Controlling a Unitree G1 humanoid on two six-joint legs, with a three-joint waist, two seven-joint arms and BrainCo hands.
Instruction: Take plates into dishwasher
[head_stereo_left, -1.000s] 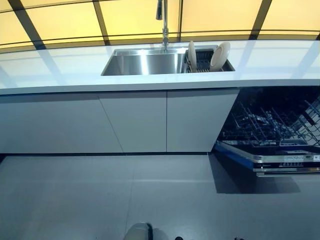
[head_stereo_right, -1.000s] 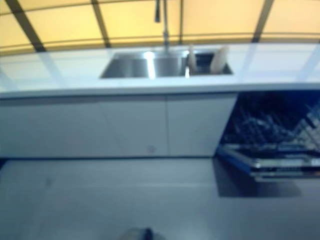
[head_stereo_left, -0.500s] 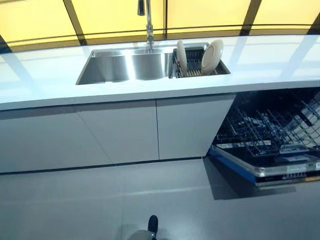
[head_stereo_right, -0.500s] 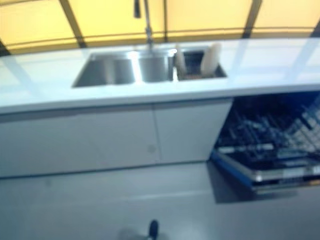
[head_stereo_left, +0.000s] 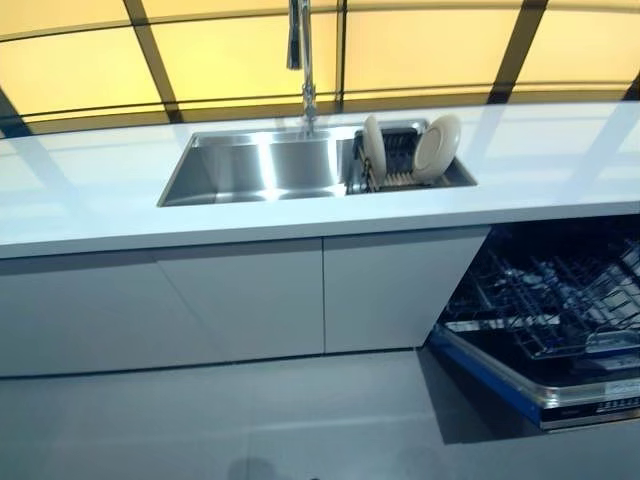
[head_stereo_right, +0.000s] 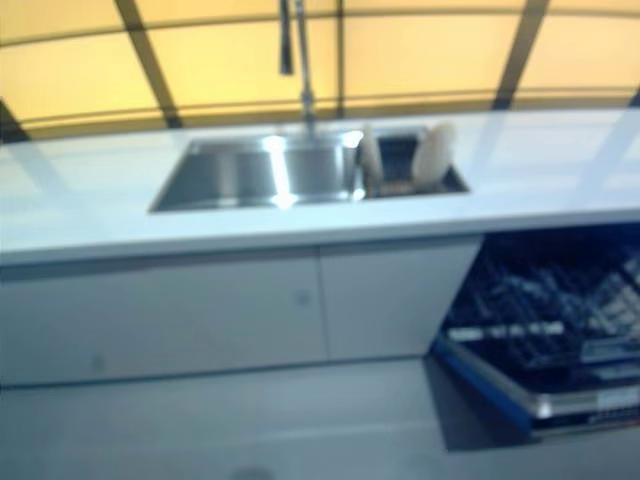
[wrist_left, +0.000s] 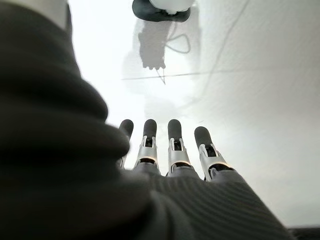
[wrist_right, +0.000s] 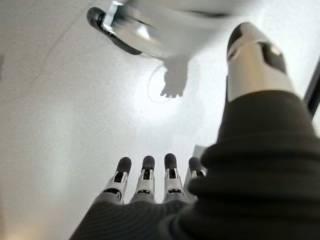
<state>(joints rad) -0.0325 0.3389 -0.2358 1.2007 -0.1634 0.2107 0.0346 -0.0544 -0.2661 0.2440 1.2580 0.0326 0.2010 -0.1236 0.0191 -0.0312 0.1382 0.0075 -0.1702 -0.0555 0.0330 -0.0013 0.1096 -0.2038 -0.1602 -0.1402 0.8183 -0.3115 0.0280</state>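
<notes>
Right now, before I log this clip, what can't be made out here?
- Black wire dish rack in the steel sink: two white plates stand in it; any plates behind are hidden.
- Open dishwasher's lower rack: cut by the eye view's right edge.
- Left hand and right hand: only in wrist views, over bare floor, holding nothing.

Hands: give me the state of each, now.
Left hand: open, fingers straight, holding nothing.
Right hand: open, fingers straight, holding nothing.

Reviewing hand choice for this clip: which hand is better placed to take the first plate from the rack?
Right, tentatively. The plates stand in the rack at the sink's right end, nearer the open dishwasher. Both the left hand and right hand hang open and empty.
</notes>
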